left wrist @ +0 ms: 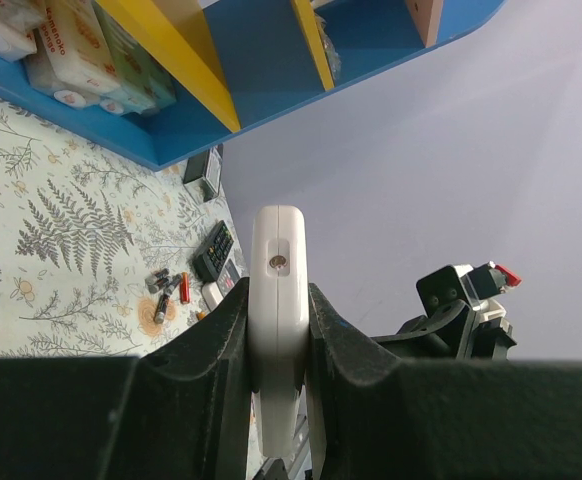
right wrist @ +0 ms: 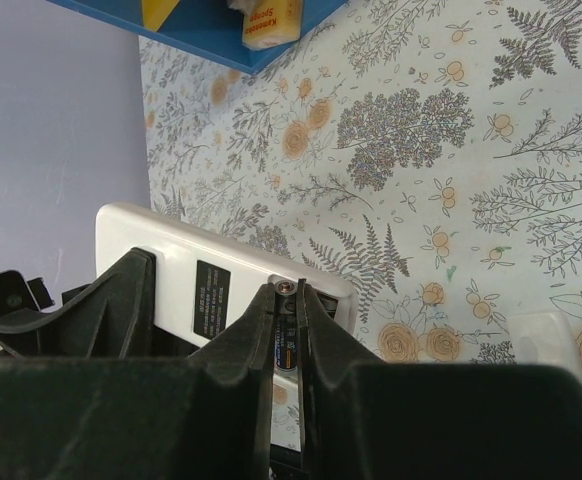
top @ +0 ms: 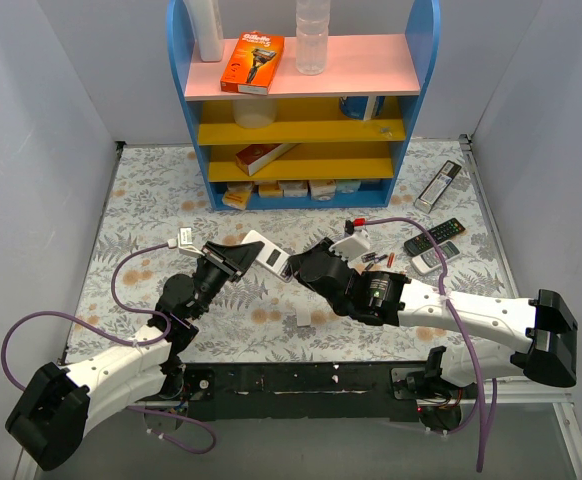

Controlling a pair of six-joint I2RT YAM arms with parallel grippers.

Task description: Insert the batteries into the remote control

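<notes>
Top view: in front of the blue shelf, the left gripper is clamped on the remote control, raised off the table; the right gripper meets its end. Spare batteries lie loose off the shelf's front right. Left wrist view: jaws press the remote's broad faces. Right wrist view: the right pincer pinches one battery against the remote's back (seating cannot be confirmed). Judgement: loading under way, spares outstanding.

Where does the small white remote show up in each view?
Top external: remote mid-table, just in front of the blue shelf.
Left wrist: remote centre, edge-on, clamped in the left gripper.
Right wrist: remote left of centre, lying across the frame.
Shared landmark: the blue shelf, in all three.
</notes>
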